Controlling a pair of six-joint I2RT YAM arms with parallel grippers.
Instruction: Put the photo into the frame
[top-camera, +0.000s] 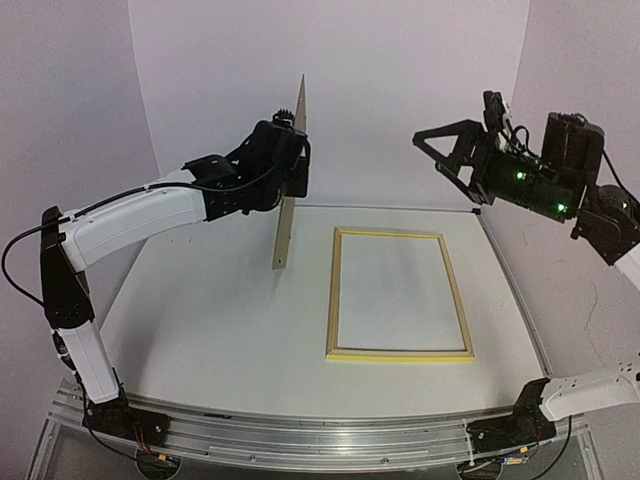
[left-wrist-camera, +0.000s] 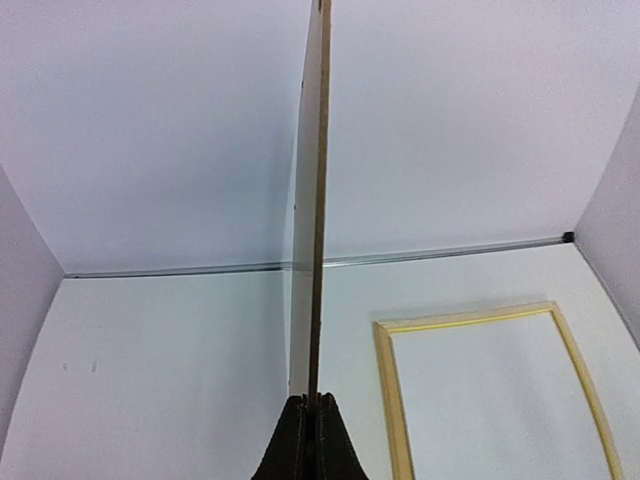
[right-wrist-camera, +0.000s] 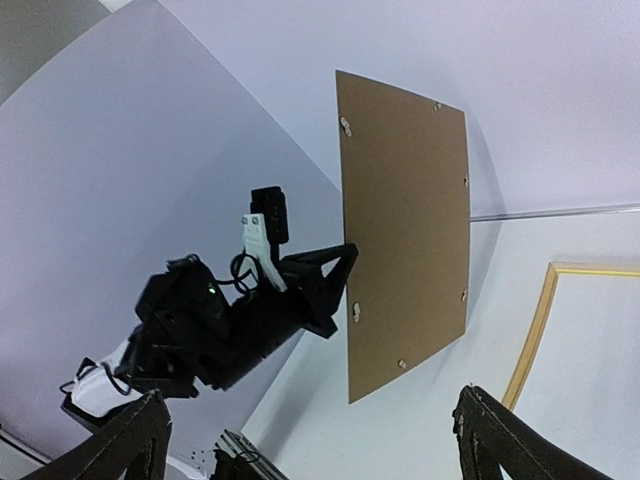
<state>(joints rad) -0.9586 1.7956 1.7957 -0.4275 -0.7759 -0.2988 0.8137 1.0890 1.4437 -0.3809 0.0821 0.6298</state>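
Left pincer (left-wrist-camera: 310, 405) clamped shut on one edge of the brown board (right-wrist-camera: 405, 230); board upright, edge-on from above, over the table (top-camera: 220, 320); right pincer (right-wrist-camera: 308, 400) wide apart, empty, aloft at frame's (top-camera: 400, 354) 2 o'clock; frame flat on table, at board's 4 o'clock, apart from it.

**Lighting and picture quality**

Light: bright, even, diffuse; direction unclear. Lilac cast on walls (top-camera: 330, 90). Shadows: faint and soft along frame (top-camera: 400, 354) on table (top-camera: 200, 330); a pale one right of board (right-wrist-camera: 405, 235). Distortion: table edges bow in top view. Focus: sharp throughout.
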